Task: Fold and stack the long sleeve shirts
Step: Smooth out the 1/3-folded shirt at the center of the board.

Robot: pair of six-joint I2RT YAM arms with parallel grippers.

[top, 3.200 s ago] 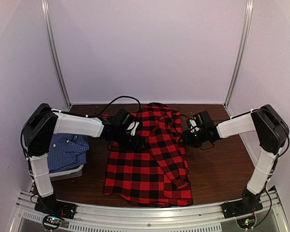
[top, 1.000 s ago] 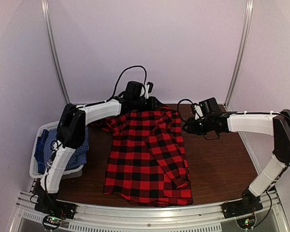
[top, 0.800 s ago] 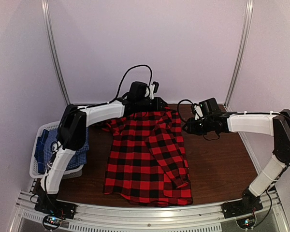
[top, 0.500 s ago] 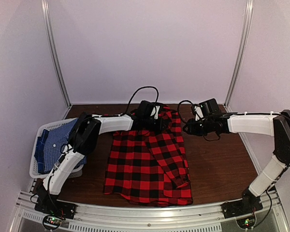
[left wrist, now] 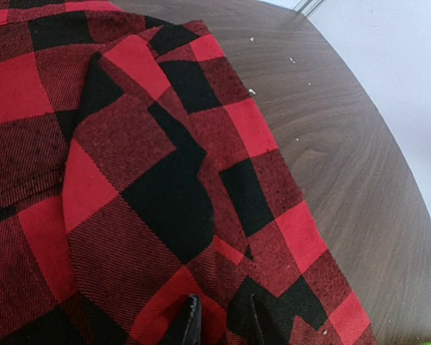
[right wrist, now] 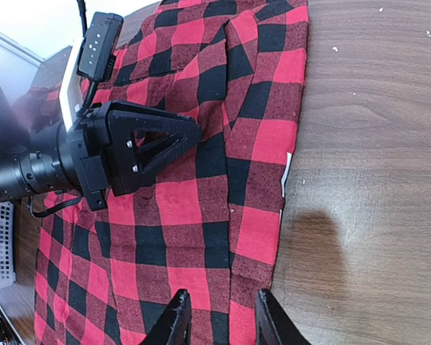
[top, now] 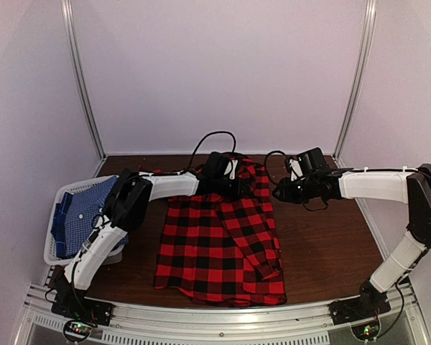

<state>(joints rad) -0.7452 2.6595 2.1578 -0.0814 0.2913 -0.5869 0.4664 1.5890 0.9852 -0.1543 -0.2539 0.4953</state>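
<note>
The dark wooden bench (top: 330, 237) carries everything. The red-and-black plaid shirt (top: 215, 244) lies spread flat across its middle, hem toward the near edge and collar end toward the far side. One sleeve is folded in over the right half and runs down toward the near right corner.

At the left edge of the bench sits the pale plastic basket (top: 52, 241). The blue-and-white checked shirt (top: 79, 215) is bunched inside it. The elbow of the left arm (top: 129, 201) crosses in front and hides the basket's right side, along with part of that shirt.

The left tool (left wrist: 223, 327) is low over the far part of the plaid shirt, near its right edge. Only its fingertips show at the bottom of the wrist view, with a narrow strip of cloth between them. I cannot tell whether they pinch the fabric or merely sit on it. The arm's head covers the collar area from above.

The right tool (right wrist: 223, 320) hangs just beside the shirt's far right edge. Its fingers are parted with nothing between them, and plaid cloth and bare wood lie beneath.
</note>
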